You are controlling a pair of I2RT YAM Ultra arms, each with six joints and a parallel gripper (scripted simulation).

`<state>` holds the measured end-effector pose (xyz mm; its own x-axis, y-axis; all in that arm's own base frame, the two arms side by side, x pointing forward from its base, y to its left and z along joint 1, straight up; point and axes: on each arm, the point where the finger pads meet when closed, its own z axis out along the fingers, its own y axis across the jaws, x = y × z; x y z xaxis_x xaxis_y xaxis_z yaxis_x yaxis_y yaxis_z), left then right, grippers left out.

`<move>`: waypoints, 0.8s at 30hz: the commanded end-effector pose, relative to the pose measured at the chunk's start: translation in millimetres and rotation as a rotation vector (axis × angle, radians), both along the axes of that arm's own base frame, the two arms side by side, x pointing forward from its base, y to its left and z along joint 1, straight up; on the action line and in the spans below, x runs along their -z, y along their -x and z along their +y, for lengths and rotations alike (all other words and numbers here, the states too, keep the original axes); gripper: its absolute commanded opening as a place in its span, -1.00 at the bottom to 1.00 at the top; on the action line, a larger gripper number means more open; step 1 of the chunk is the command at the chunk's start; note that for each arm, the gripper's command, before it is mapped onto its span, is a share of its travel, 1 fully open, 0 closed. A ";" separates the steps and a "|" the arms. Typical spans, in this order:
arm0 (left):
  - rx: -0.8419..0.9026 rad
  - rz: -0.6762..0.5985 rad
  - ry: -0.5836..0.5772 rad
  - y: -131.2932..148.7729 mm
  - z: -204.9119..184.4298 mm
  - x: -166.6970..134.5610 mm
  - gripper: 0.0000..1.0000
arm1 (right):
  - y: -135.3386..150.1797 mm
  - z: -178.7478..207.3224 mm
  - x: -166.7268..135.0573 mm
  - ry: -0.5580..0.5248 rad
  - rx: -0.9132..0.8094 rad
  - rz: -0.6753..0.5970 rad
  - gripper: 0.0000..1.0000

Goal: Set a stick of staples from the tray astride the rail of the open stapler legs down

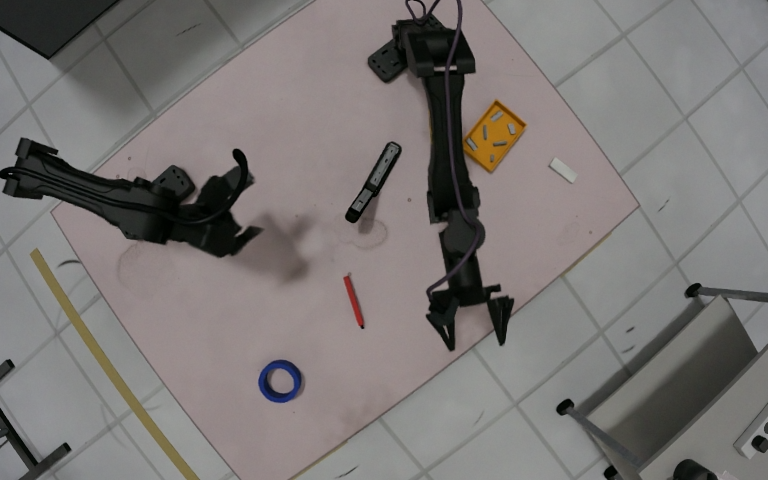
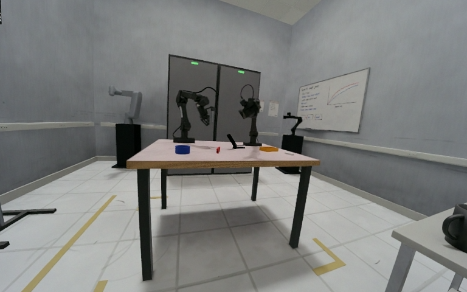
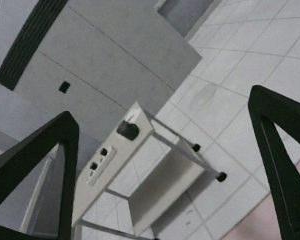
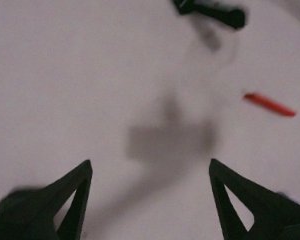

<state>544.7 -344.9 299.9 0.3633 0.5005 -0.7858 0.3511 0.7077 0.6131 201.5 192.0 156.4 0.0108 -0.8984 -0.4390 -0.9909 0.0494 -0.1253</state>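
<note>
Stapler (image 1: 381, 166) (image 2: 231, 140) (image 4: 217, 11): black, open, upper arm raised, base on the counter (image 1: 209, 333) (image 2: 221, 157).
Tray (image 1: 498, 132) (image 2: 269, 149): orange, shallow, rectangular.
Staple sticks (image 1: 485, 132): six, grey, scattered inside at varied angles.
</note>
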 end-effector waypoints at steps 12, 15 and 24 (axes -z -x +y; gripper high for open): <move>-0.195 0.219 0.174 50.4 81.5 31.8 1.00 | -85.3 165.9 -52.0 -0.403 0.284 -0.172 1.00; -0.242 0.284 0.209 65.6 101.8 45.3 1.00 | -85.9 194.7 -62.1 -0.487 0.312 -0.164 1.00; -0.400 0.517 0.321 119.8 170.0 93.5 1.00 | -75.6 263.3 -87.9 -0.706 0.370 -0.105 1.00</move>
<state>450.0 -215.0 226.3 -0.0967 0.3262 -0.9403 0.2818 0.9151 0.2885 265.4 413.1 206.1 -0.1606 -0.5401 -0.8261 -0.9119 0.4015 -0.0853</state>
